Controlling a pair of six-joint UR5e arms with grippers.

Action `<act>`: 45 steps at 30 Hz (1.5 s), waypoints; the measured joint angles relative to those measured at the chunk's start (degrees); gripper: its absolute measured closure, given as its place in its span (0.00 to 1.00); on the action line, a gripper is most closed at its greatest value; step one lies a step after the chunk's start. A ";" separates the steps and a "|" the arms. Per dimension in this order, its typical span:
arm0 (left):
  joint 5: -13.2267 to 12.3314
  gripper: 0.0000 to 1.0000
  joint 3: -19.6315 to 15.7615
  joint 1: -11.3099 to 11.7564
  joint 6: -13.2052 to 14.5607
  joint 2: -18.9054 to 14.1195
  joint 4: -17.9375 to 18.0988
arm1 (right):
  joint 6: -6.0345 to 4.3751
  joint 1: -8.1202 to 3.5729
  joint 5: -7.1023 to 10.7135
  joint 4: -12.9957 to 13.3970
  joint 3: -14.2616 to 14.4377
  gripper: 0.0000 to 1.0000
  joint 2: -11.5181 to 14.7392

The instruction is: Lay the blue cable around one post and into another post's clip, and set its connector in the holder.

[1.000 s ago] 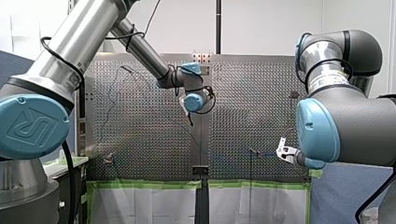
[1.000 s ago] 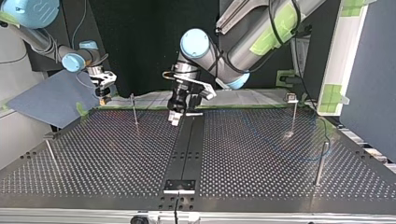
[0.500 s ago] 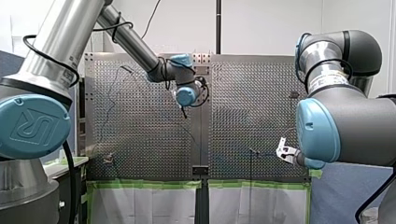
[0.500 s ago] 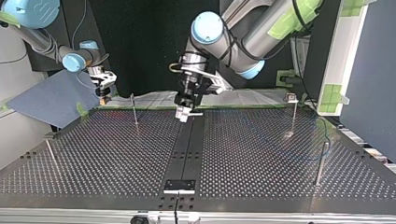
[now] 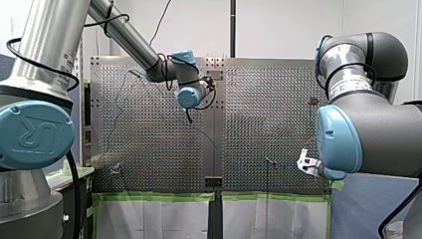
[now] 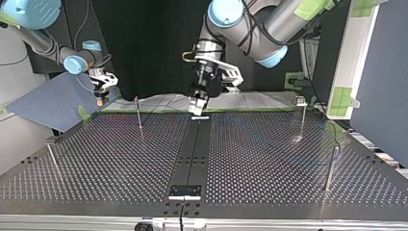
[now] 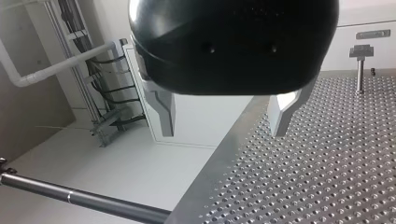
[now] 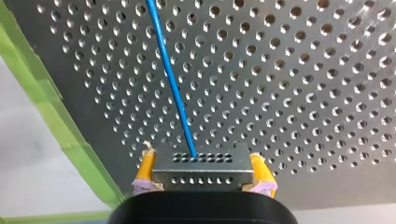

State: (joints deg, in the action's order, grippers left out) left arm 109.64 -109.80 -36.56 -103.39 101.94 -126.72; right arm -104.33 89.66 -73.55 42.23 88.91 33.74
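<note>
The perforated table [image 6: 269, 159] is bare metal, with green tape [image 8: 70, 140] along the edge nearest the arms. My left arm [image 5: 119, 30] reaches over it to the middle of that edge, and its big blue joint cap [image 5: 37, 134] carries a raised UR mark, the only writing legible. My right arm [image 5: 368, 134] stops at the corner of that same taped edge, at the top view's left.

The left gripper [image 7: 222, 133] is black with metal fingers; they are spread wide, with nothing between them.

The right gripper [image 8: 201, 163] is clamped on the connector [image 8: 201, 170] – a small grey block with rows of tiny holes, pinched on both sides by the yellow pads [image 8: 145, 168]. It sits just above the table close to the taped edge.

The blue cable [image 8: 170, 79] is thin, smooth and bright blue – it leaves the connector's face and runs straight away over the holes.
</note>
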 joint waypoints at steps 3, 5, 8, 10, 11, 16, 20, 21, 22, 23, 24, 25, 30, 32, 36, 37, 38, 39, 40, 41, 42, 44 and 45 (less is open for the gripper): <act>-0.04 0.02 -1.40 0.08 0.11 -1.40 0.03 | 0.36 0.09 -0.96 -0.03 0.01 1.00 0.00; -0.06 0.02 -2.29 0.15 0.16 -2.27 0.04 | 0.56 0.13 -1.16 0.00 0.00 1.00 0.02; -0.08 0.02 -3.80 0.21 0.23 -3.79 0.05 | 0.82 0.18 -1.19 0.08 0.01 1.00 0.01; -0.09 0.02 -4.90 0.26 0.26 -4.70 0.06 | 0.95 0.19 -1.10 0.15 0.01 1.00 0.00; -0.09 0.02 -5.34 0.28 0.27 -4.94 0.06 | 1.02 0.23 -0.97 0.21 0.00 1.00 0.00; -0.07 0.02 -7.63 0.34 0.29 -5.44 0.06 | 1.18 0.55 0.26 0.62 0.00 1.00 -0.01; 0.05 0.02 -9.44 0.45 0.46 -5.37 0.06 | 1.21 0.85 0.91 0.80 0.01 1.00 -0.02; 0.09 0.02 -10.02 0.47 0.59 -5.22 0.06 | 1.21 0.90 0.98 0.81 0.01 1.00 -0.02; 0.11 0.02 -10.49 0.48 0.71 -5.00 0.06 | 1.21 0.96 1.02 0.82 0.01 1.00 -0.02; 0.13 0.02 -11.01 0.48 0.86 -4.68 0.09 | 1.21 1.02 1.06 0.83 0.01 1.00 -0.02; 0.14 0.02 -11.68 0.49 1.02 -4.19 0.16 | 1.21 1.05 1.09 0.82 0.00 1.00 -0.03; 0.15 0.02 -12.17 0.49 1.12 -3.82 0.21 | 1.21 1.09 1.12 0.81 0.01 1.00 -0.03; 0.04 0.02 -14.76 0.38 1.90 -1.69 1.59 | 1.21 1.24 1.20 0.87 0.00 1.00 -0.02; -0.05 0.02 -15.73 0.29 2.00 -0.73 2.48 | 1.21 1.25 1.20 0.90 0.01 1.00 -0.03; -0.23 0.02 -17.85 0.16 1.94 1.36 4.55 | 1.15 1.26 1.21 1.04 0.01 1.00 -0.03; -0.27 0.02 -18.34 0.16 1.90 1.84 5.03 | 1.14 1.26 1.21 1.08 0.00 1.00 -0.03; -0.29 0.02 -18.84 0.16 1.87 2.34 5.51 | 1.14 1.26 1.21 1.11 0.00 1.00 -0.03; -0.32 0.02 -19.49 0.17 1.84 3.00 6.18 | 1.13 1.26 1.21 1.11 0.01 1.00 -0.02; -0.33 0.02 -19.97 0.18 1.82 3.47 6.66 | 1.13 1.26 1.21 1.11 0.00 1.00 -0.02; -0.34 0.02 -20.42 0.20 1.81 3.90 7.08 | 1.13 1.26 1.21 1.11 0.01 1.00 -0.02; -0.35 0.02 -20.97 0.25 1.80 4.37 7.64 | 1.13 1.26 1.21 1.10 0.01 1.00 -0.01; -0.35 0.02 -21.80 0.32 1.79 4.78 8.48 | 1.13 1.26 1.21 1.07 0.01 1.00 -0.02; -0.35 0.02 -22.33 0.37 1.78 4.93 9.00 | 1.13 1.26 1.21 1.05 0.00 1.00 -0.02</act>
State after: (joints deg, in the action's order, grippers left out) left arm 109.29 -132.13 -36.19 -101.60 106.87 -117.72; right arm -103.20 90.92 -72.34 43.28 88.91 33.73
